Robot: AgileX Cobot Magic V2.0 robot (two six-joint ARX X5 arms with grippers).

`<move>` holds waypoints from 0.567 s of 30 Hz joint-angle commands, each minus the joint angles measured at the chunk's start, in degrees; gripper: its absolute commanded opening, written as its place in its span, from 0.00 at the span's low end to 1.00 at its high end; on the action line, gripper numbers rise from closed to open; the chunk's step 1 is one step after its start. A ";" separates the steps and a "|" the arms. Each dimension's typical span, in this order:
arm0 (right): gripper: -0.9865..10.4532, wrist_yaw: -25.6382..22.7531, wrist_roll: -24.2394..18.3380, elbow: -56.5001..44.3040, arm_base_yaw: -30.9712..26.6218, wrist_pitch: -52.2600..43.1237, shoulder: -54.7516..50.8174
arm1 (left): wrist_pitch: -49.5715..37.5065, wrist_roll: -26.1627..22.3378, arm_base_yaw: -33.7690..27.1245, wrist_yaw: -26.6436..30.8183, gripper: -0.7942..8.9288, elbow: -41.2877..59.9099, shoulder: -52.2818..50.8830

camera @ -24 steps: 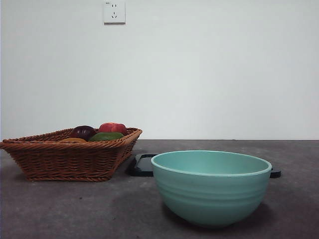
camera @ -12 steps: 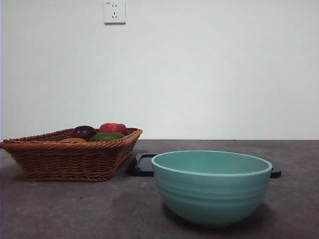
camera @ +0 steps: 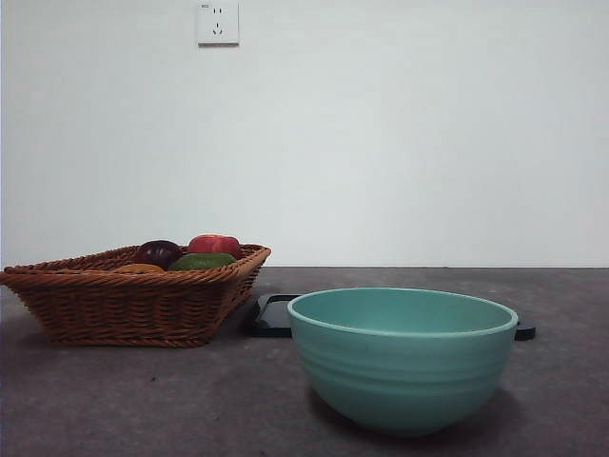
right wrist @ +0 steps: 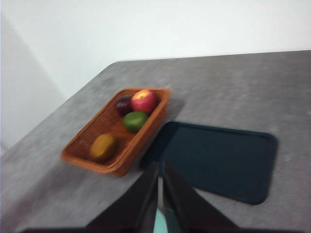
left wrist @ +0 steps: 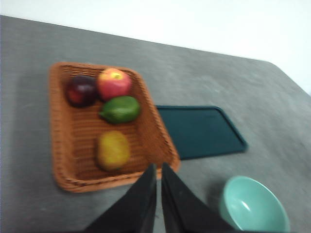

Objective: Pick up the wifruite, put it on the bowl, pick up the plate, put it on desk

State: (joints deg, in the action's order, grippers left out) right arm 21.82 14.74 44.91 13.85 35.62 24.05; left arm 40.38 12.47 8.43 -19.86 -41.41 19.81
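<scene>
Wicker basket [left wrist: 63,145] near the desk's [camera: 114,400] left edge holds 4 fruits: the wifruite [left wrist: 112,150], oval, dull brownish-orange, w/ green fruit [left wrist: 120,109], red apple [left wrist: 114,83] & dark purple fruit [left wrist: 80,91]. Mint-green ribbed bowl [camera: 403,367] is empty, beside a dark tray [left wrist: 200,131]. White wall w/ socket [camera: 218,22] behind. Left gripper [left wrist: 158,167] & right gripper [right wrist: 160,165] hang above, both clenched, grasping nothing.

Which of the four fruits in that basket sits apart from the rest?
The wifruite, brownish-orange and oval. It lies alone in the basket, while the purple, red and green fruits cluster at the opposite end.
</scene>
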 commanded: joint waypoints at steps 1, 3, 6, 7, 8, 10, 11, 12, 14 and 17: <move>0.09 0.96 -2.97 2.62 0.28 1.60 2.40 | -0.44 -1.25 3.78 -0.39 0.10 -1.36 0.66; 0.09 1.62 -3.21 3.80 0.28 3.34 4.17 | -0.44 -1.22 6.73 -0.39 0.10 -1.40 1.01; 0.09 4.35 -3.28 4.63 0.28 5.01 5.73 | -0.55 -1.22 9.62 -0.37 0.10 -1.40 1.29; 0.09 4.79 -3.63 4.72 0.28 5.55 5.97 | -0.59 -1.20 10.19 -0.37 0.10 -1.40 1.42; 0.10 5.64 -4.15 4.72 0.28 5.97 6.16 | -0.57 -1.11 10.62 -0.39 0.10 -1.40 1.51; 0.09 6.58 -5.66 4.72 0.28 7.32 6.19 | -0.63 -1.09 11.13 -0.39 0.10 -1.40 1.62; 0.09 6.75 -6.29 4.72 0.28 8.26 6.19 | -0.74 -1.09 11.21 -0.39 0.10 -1.40 1.81; 0.09 6.78 -6.60 4.72 0.28 9.07 6.19 | -0.76 -0.96 11.21 -0.39 0.10 -1.40 2.01; 0.10 6.82 -7.58 4.72 0.28 10.91 6.19 | -0.74 -0.83 11.21 -0.39 0.10 -1.55 2.82; 0.10 7.34 -8.02 4.72 0.28 11.61 6.14 | -0.59 -0.83 11.21 -0.83 0.10 -2.47 5.09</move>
State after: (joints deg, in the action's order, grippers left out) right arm 28.71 8.01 48.56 13.87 47.55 30.00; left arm 40.51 12.29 19.38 -20.03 -42.35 23.90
